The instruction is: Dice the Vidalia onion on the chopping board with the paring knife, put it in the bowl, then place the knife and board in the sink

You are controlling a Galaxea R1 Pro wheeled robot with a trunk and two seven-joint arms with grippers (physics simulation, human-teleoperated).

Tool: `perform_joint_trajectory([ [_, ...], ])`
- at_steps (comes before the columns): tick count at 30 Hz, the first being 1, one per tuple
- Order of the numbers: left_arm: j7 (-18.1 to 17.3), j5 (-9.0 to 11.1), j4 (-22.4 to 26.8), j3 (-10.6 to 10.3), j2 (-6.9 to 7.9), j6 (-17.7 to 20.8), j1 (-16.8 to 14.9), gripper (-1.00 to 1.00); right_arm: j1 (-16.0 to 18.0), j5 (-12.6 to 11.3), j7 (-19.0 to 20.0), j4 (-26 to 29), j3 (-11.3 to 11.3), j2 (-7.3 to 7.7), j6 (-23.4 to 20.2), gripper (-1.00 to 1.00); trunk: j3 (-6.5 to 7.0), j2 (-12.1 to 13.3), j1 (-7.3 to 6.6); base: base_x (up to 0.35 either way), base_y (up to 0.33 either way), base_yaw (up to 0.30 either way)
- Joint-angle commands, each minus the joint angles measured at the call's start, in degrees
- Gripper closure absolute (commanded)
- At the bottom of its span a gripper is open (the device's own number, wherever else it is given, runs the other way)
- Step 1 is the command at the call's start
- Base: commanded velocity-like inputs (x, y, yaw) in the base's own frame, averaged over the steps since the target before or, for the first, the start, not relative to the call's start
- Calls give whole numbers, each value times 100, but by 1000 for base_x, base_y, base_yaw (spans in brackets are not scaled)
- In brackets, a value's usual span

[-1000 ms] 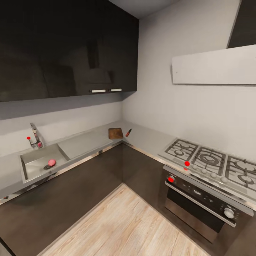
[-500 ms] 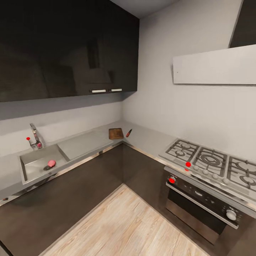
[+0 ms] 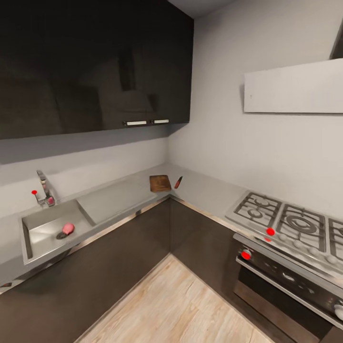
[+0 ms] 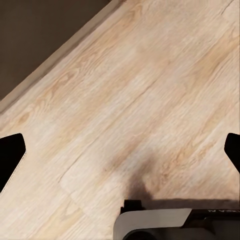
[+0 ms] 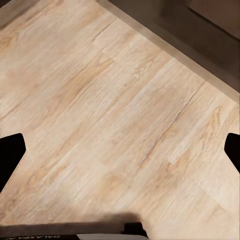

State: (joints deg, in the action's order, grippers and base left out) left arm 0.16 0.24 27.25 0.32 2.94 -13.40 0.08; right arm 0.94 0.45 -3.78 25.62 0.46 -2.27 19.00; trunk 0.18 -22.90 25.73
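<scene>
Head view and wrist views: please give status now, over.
Both end effectors open, empty, over wood floor. Vidalia onion in the sink, by the drain. Chopping board and paring knife in countertop corner. Nothing blocking.

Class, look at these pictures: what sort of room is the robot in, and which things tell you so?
A home kitchen: a steel sink with a tap, a gas hob over an oven, and dark wall cabinets.
</scene>
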Motion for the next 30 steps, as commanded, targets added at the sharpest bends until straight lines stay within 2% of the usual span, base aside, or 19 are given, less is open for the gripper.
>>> perform_joint_trajectory([
  [1, 2, 2, 0, 3, -1, -14, 1, -100, 1, 4, -26, -4, 6, -1, 16, -100, -1, -2, 5, 300, 141, 0],
  [9, 2, -5, 2, -5, -4, -14, 1, -100, 1, 8, -26, -4, 6, -1, 16, -100, -1, -2, 5, 322, 39, 0],
  [30, 2, -7, 3, -6, -4, -14, 1, -100, 3, 8, -26, -4, 7, -1, 15, -100, -1, -2, 5, 330, -45, 0],
])
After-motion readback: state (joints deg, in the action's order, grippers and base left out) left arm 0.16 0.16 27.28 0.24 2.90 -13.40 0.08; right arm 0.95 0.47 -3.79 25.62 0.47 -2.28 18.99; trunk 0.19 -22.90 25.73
